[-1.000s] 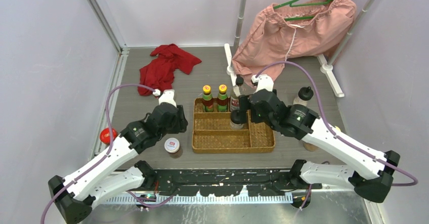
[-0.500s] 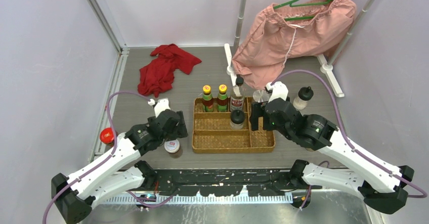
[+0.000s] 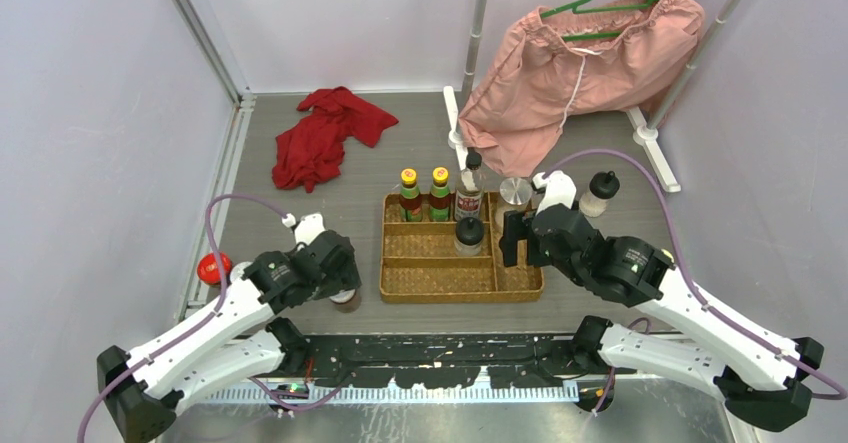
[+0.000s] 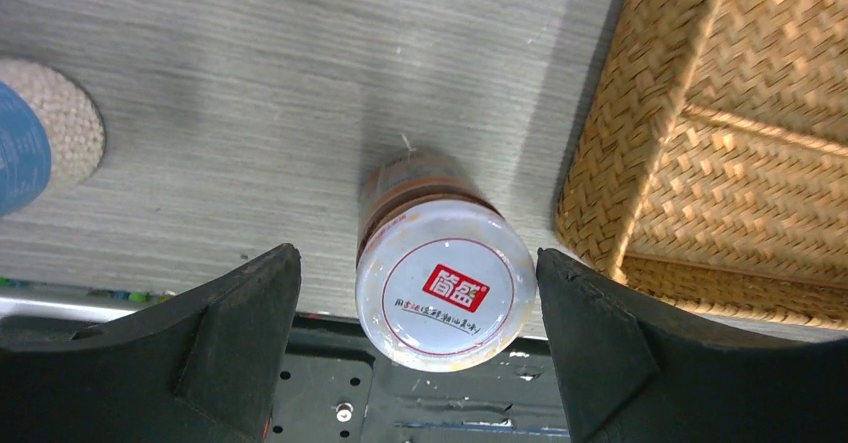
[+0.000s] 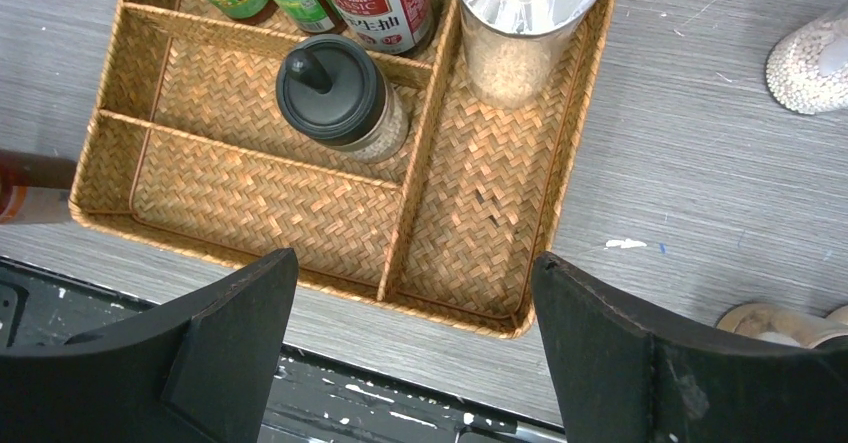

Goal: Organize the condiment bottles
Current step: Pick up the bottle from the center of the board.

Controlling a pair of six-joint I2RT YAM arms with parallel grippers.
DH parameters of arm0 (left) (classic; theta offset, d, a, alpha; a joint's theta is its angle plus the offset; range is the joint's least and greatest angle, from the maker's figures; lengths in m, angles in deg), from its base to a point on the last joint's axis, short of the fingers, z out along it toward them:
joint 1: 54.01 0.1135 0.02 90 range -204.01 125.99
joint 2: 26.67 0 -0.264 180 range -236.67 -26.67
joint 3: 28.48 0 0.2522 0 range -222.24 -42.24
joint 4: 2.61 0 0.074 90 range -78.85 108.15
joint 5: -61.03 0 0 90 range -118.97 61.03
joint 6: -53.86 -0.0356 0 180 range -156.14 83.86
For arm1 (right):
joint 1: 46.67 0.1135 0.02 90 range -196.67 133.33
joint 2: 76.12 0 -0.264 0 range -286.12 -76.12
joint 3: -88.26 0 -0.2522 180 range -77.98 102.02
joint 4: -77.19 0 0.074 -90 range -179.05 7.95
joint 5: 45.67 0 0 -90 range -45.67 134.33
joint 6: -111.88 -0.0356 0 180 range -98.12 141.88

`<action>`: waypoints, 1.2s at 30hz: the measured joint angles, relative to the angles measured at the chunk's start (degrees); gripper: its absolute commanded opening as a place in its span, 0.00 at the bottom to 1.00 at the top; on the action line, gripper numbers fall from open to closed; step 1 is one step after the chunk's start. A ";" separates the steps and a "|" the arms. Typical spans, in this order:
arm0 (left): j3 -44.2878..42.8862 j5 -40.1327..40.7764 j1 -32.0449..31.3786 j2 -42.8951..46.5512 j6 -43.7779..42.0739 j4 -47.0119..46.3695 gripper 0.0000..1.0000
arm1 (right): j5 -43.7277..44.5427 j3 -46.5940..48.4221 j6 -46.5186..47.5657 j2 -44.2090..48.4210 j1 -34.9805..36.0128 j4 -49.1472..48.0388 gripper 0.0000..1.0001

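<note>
A white-lidded jar (image 4: 445, 288) stands on the table left of the wicker tray (image 4: 720, 163), between the fingers of my open left gripper (image 4: 418, 333); the fingers do not touch it. In the top view the left gripper (image 3: 335, 281) covers most of this jar (image 3: 347, 301). My right gripper (image 5: 415, 353) is open and empty above the tray's front right edge (image 3: 512, 238). In the tray (image 3: 440, 278) stand two green-labelled yellow-capped bottles (image 3: 409, 193) (image 3: 440, 191), a tall black-capped clear bottle (image 3: 468, 188), a black-lidded shaker (image 5: 335, 93) and a silver-lidded jar (image 5: 520, 13).
A red-lidded jar (image 3: 212, 267) stands at the far left, and a white bottle with a black cap (image 3: 598, 191) right of the tray. Another jar (image 5: 790, 323) shows near the right arm. A red cloth (image 3: 325, 133) and a pink garment on a hanger (image 3: 580, 63) are at the back.
My left gripper moved toward the near edge and came over the white-lidded jar. My right gripper drew back to the right from the black-lidded shaker, which stays in the tray.
</note>
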 measured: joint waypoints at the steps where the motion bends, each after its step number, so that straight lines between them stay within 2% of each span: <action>1: 0.00 -0.09 -0.48 -0.37 0.52 0.57 0.89 | -0.04 -0.31 -0.02 0.07 0.00 0.02 0.92; 6: 0.00 -0.31 -3.06 -2.69 3.26 2.01 0.87 | -0.20 -1.07 -0.28 1.20 0.00 0.00 0.92; 14: -0.44 0.72 -6.25 -6.43 5.81 2.21 0.69 | -0.17 -2.08 -0.94 3.19 0.00 0.02 0.92; 22: -1.66 2.23 -8.13 -10.34 6.23 1.90 0.44 | -0.17 -2.36 -1.07 3.30 0.00 0.00 0.91; 29: -3.17 3.39 -9.07 -10.78 6.38 3.76 0.38 | -0.17 -2.73 -1.09 3.80 0.00 0.00 0.91; 36: -12.96 6.01 -9.22 -10.78 4.02 7.54 0.36 | -0.15 -2.95 -1.09 3.74 0.00 0.00 0.91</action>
